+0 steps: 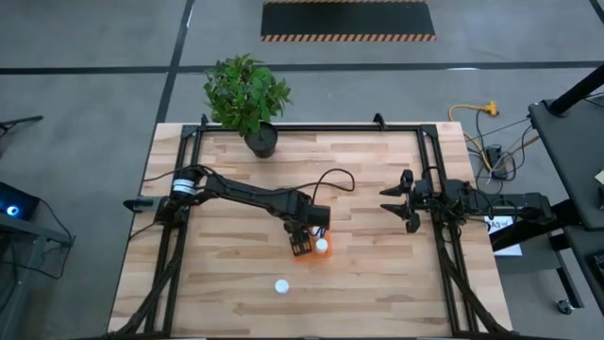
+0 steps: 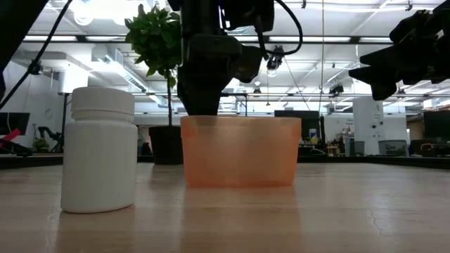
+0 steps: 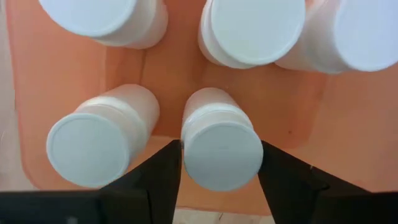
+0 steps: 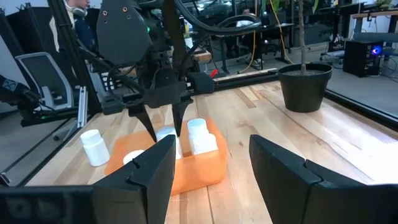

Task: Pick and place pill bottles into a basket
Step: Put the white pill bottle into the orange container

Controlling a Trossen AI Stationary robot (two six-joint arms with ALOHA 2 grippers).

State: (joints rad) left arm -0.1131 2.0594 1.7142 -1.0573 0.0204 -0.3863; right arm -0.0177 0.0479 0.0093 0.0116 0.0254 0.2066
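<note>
Wooden planks make up the tabletop [image 1: 368,189], with a potted plant [image 1: 247,94] at its far edge. Left gripper [image 3: 219,163] hangs over the orange basket [image 3: 171,68], its fingers straddling an upright bottle [image 3: 221,144] with slim gaps either side, so I judge the hold just let go, the bottle standing inside. Four more bottles crowd around it, one just beside, three across the basket, leaving little slack for the fingers; straight up looks the clean way out. One bottle [image 1: 281,285] stands alone on open planks nearer the front edge, well apart from the basket, with free room all round. Right gripper [image 1: 404,199] waits part open and empty, off to the right.
</note>
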